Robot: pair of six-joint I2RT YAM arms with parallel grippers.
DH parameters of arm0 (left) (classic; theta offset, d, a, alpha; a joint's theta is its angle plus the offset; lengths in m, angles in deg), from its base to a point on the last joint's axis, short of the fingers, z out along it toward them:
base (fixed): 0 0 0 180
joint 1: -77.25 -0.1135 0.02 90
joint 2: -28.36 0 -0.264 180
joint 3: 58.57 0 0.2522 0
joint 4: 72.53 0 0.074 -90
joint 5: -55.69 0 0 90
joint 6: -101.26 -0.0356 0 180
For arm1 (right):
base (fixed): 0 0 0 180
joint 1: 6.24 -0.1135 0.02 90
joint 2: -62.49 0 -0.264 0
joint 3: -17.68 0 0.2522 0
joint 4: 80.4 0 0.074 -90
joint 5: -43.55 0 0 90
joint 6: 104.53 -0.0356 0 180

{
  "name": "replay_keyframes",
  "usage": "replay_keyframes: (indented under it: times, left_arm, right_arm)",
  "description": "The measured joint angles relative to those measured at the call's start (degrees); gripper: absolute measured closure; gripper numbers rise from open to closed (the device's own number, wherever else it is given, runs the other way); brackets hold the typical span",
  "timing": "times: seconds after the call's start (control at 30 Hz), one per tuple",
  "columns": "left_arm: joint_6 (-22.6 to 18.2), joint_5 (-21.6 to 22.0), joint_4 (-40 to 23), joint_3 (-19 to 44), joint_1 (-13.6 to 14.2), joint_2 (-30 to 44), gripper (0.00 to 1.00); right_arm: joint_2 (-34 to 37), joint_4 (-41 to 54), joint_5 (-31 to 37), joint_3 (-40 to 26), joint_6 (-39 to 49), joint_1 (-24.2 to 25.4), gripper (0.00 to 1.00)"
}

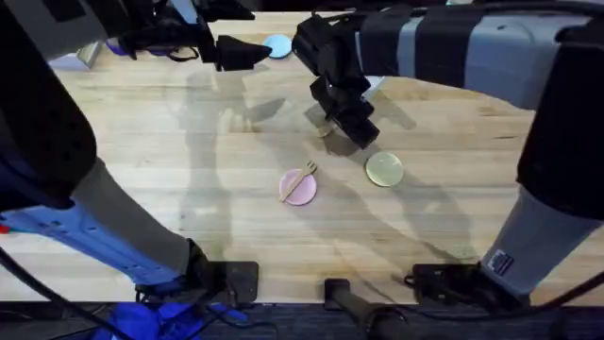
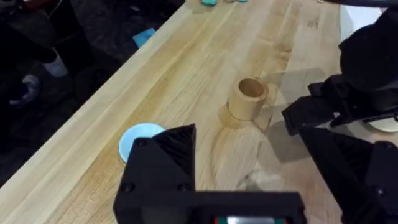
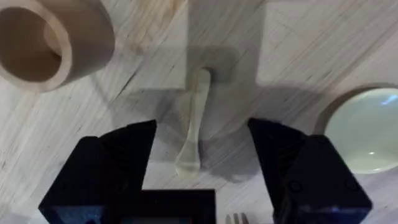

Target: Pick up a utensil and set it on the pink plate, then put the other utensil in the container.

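**Right arm lining up on the spoon**

Overhead: the fork [image 1: 300,177] is lying across the pink plate [image 1: 298,188], so the first half looks done. The right gripper [image 1: 351,121] is hanging over the table [image 1: 189,189] between the plate and the green dish [image 1: 384,169]. The left gripper [image 1: 236,52] is waiting far off near the blue disc [image 1: 277,45].

Left wrist: the cup [image 2: 249,98] is standing upright and empty, close beside the right gripper [image 2: 323,115]. The left jaws are spread, holding nothing.

Right wrist: the spoon [image 3: 194,124] is lying flat between the released jaws, cup [image 3: 50,40] nearby. I would be descending straight, centring on the handle, closing gently so the spoon is not skidding, then lifting clear of the cup's rim before dropping it in.
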Motion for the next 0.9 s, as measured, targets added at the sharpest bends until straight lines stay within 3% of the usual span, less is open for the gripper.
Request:
replay_keyframes:
  times: [0.3,0.4,0.57,0.73,0.9]
  left_arm:
    - [0.0,0.0,0.0,0.0,0.0,0.0,0.008]
    - [0.0,0.0,0.0,0.0,0.0,0.0,0.008]
    - [0.0,0.0,0.0,0.0,0.0,0.0,0.008]
    - [0.0,0.0,0.0,0.0,0.0,0.0,0.008]
    - [0.0,0.0,0.0,0.0,0.0,0.0,0.008]
  right_arm:
    - [0.5,1.7,-0.2,-0.5,0.0,0.0,0.145]
    - [0.5,2.4,-0.2,-0.5,0.0,0.0,0.242]
    - [0.5,2.8,-0.2,-0.5,0.0,0.1,0.308]
    - [0.5,3.6,-0.2,-0.5,-0.1,0.2,0.459]
    - [0.5,3.8,-0.2,-0.5,-0.1,0.3,0.52]
